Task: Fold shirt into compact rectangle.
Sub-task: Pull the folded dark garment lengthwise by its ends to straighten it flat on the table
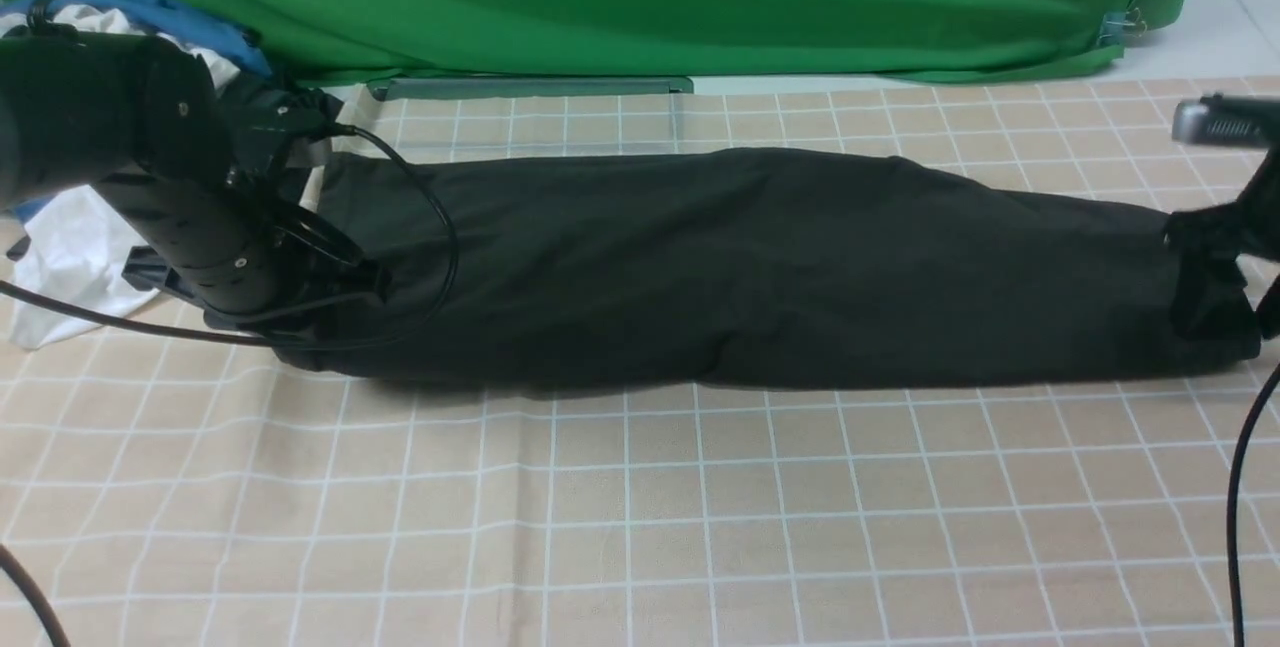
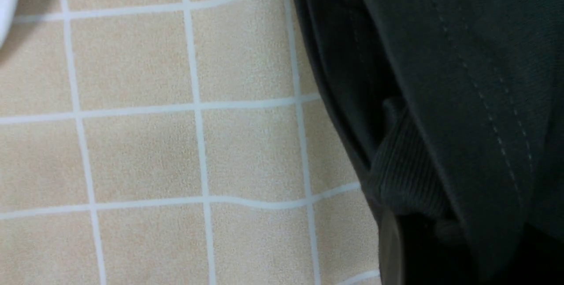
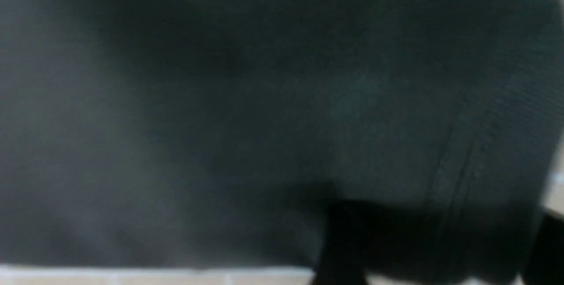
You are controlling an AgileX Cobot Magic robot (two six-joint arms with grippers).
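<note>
Green cloth (image 1: 640, 2) hangs across back; desk (image 1: 640, 507) w/ beige cover, white grid; pale surface (image 1: 1235, 2) behind, R side.

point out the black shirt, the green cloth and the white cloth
black shirt (image 1: 600, 267): front view, middle of its folded body
green cloth (image 1: 650, 7): front view, its hanging face
white cloth (image 1: 75, 252): front view, its lower part

The surface (image 1: 620, 547) is covered in beige cloth printed with a white grid, wrinkled toward the robot's left. Across its far half lies the black T-shirt (image 1: 600, 267), gathered into a long, wide band with a wavy far edge. At the left, part of a white garment (image 1: 75, 252) rests crumpled on the grid, near the T-shirt's end.
</note>
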